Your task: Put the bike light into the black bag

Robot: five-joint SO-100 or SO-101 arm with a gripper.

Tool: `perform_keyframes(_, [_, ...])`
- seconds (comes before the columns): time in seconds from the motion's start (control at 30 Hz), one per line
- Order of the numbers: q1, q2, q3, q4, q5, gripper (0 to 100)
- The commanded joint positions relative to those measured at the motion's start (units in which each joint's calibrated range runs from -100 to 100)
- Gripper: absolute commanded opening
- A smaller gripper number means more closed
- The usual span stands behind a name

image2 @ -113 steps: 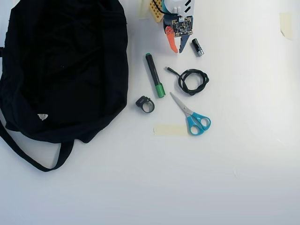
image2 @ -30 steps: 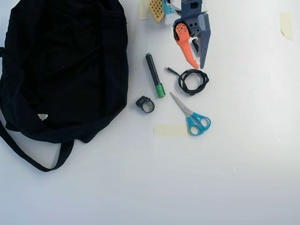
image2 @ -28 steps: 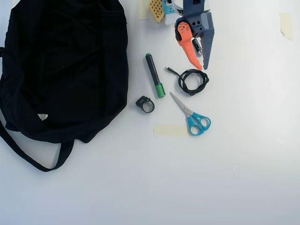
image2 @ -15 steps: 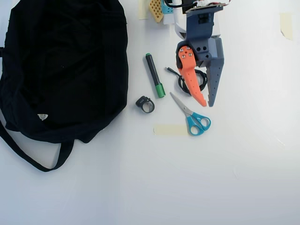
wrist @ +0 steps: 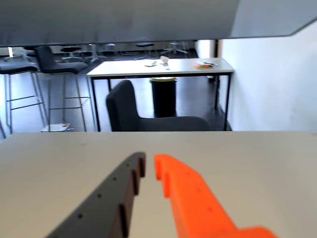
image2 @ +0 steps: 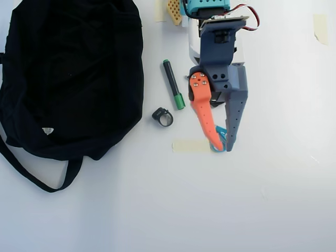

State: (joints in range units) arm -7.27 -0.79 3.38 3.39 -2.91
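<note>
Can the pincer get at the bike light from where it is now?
Probably yes. The pincer hangs over the scissors, to the right of the bike light in the overhead view. The light lies alone on bare table, nothing covering it.

The overhead view looks straight down on the desk [image2: 273, 199] from well above, while the wrist view rides low behind the gripper [wrist: 149, 166], facing level across the desk's far edge; both share the gripper [image2: 224, 148].

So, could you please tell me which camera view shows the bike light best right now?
The overhead view. The bike light lies in full sight on the white table, between the black bag and the tool. The wrist view shows none of it, only tool tips, bare tabletop and the room beyond.
</note>
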Motion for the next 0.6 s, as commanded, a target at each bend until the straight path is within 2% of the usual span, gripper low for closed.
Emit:
perform_keyframes(0.0, [0.8, -0.3, -2.8, 0.2, 0.3, 2])
perform_keyframes(0.47, [0.9, -1.5, 2.5, 0.8, 0.3, 2])
perform_keyframes(0.57, [1.1, -1.6, 1.5, 8.2, 0.4, 2])
